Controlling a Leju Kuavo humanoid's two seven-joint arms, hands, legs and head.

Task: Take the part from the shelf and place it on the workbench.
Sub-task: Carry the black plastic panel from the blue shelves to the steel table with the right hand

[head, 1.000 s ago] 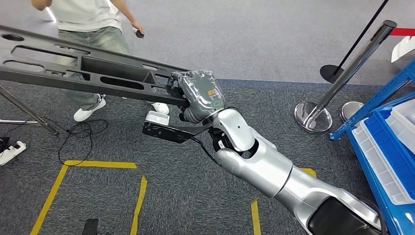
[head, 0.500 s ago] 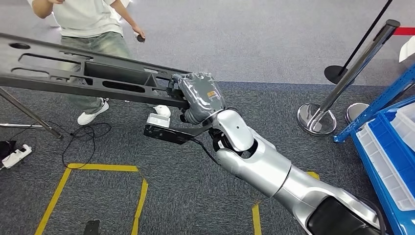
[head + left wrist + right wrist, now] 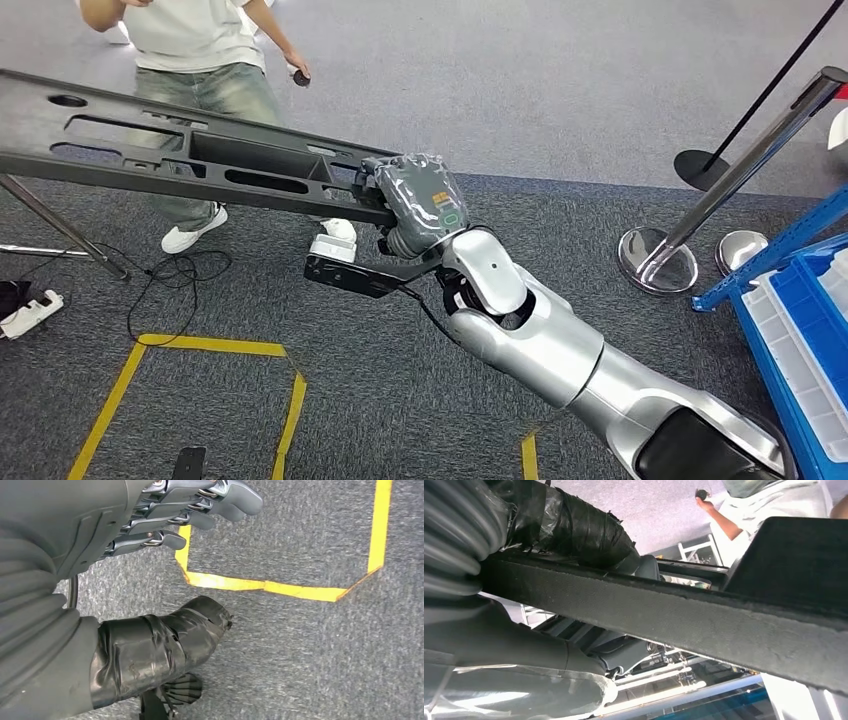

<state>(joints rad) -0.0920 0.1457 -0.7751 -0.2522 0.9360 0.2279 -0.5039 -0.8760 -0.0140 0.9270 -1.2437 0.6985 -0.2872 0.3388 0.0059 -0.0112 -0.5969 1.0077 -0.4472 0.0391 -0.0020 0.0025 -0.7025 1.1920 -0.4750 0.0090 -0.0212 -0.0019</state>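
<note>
one grey carpet floor (image 3: 560,110) carries yellow tape lines (image 3: 205,346); blue shelving (image 3: 800,330) stands at 3 o'clock, a person (image 3: 200,60) at 11 o'clock. the long black part (image 3: 190,155) runs 9-to-3, airborne, grasped at its near end by the right hand (image 3: 415,200). the left hand (image 3: 165,515) hangs released above the floor.

silver jointed right arm (image 3: 540,335), grey ribbed cover, tape-wrapped thumb (image 3: 155,647).

No text, brand or number can be read anywhere. The right hand (image 3: 418,200) carries small orange and green stickers on its grey back, behind the fingers (their markings are too small to make out).
</note>
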